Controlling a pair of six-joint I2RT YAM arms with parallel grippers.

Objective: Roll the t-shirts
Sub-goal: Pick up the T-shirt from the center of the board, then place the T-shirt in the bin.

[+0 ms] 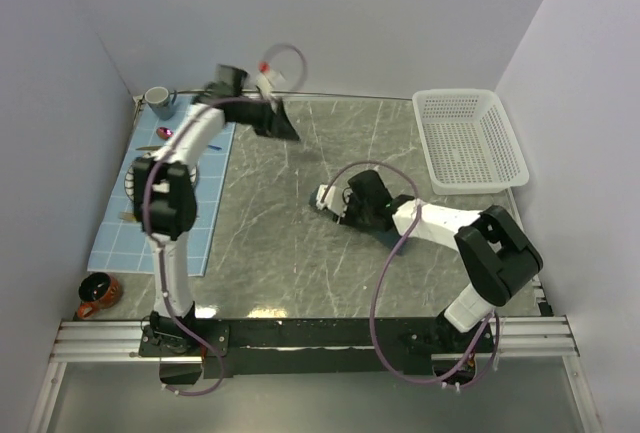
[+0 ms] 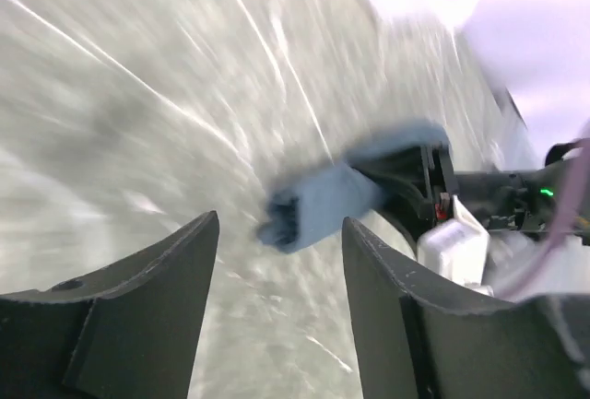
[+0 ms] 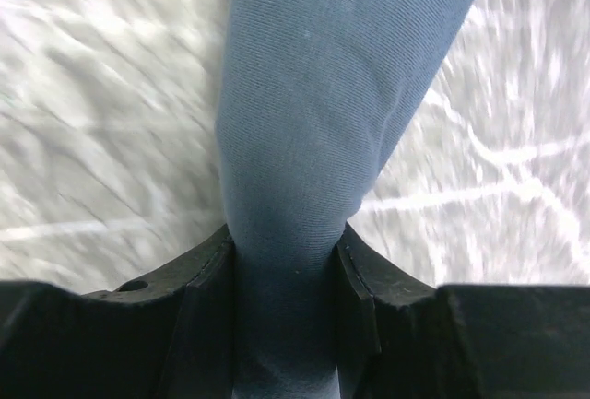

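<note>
Clamping a dark slate-blue cotton t-shirt point(image 3: 304, 132) that is rolled into a tight bundle, the right gripper point(image 3: 284, 238) has both black fingers pressed against the cloth, one on each side. The roll runs out ahead of the fingers. In the left wrist view its rolled end sticks out of the gripper over the grey marble-patterned table top point(image 1: 280, 243), near the middle. Whether the roll touches the surface cannot be told, as both wrist views are blurred.

The left gripper point(image 2: 279, 224) stands wide with nothing between its fingers. It is over the far left part of the table, well apart from the roll.

At the far right sits a white plastic lattice basket point(image 1: 470, 138). Along the left edge lies a light blue gridded placemat point(image 1: 150, 228), with a grey-blue mug point(image 1: 158, 102) beyond it and a brown mug point(image 1: 97, 294) beside its near corner.
</note>
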